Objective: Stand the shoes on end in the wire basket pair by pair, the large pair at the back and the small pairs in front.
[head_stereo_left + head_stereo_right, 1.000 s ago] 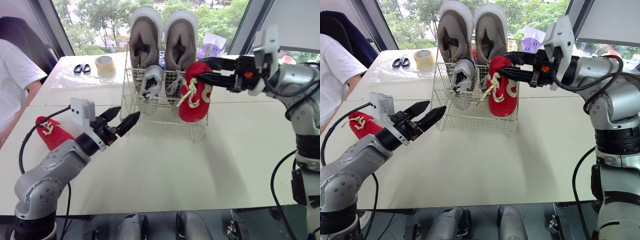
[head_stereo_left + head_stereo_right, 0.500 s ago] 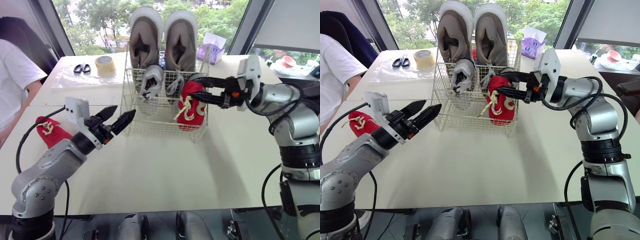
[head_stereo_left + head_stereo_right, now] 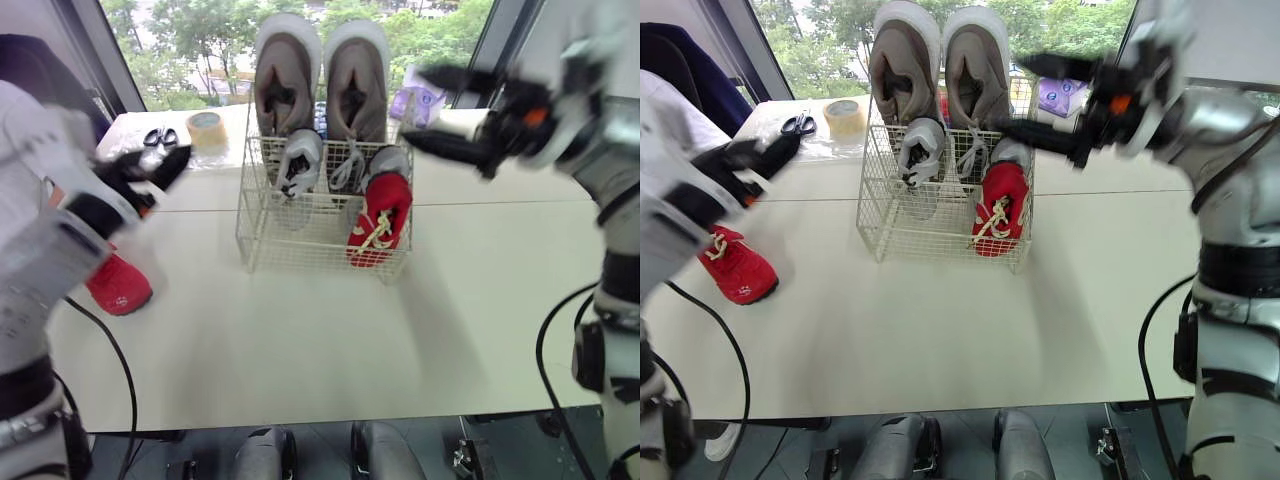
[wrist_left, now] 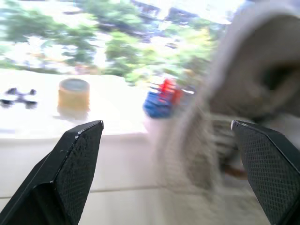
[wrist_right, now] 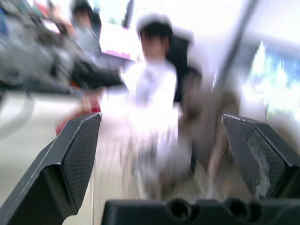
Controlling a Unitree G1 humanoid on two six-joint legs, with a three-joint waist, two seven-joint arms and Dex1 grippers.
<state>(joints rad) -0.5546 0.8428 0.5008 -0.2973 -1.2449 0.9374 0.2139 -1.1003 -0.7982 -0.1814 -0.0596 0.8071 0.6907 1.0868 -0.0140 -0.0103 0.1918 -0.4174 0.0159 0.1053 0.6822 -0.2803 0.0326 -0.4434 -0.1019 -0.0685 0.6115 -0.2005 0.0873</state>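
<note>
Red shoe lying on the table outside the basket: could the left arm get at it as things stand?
Probably yes. The red shoe lies bare on the table, apart from the wire basket. The left gripper is on that side, fingers open and empty.

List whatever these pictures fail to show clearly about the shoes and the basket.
1. Second small grey shoe: head views, mostly hidden behind the red shoe in the wire basket.
2. Loose red shoe: head views, partly covered by the left arm.
3. Blue and red object behind the basket: left wrist view, blurred and cut off by a large grey shoe; cannot be identified.
</note>
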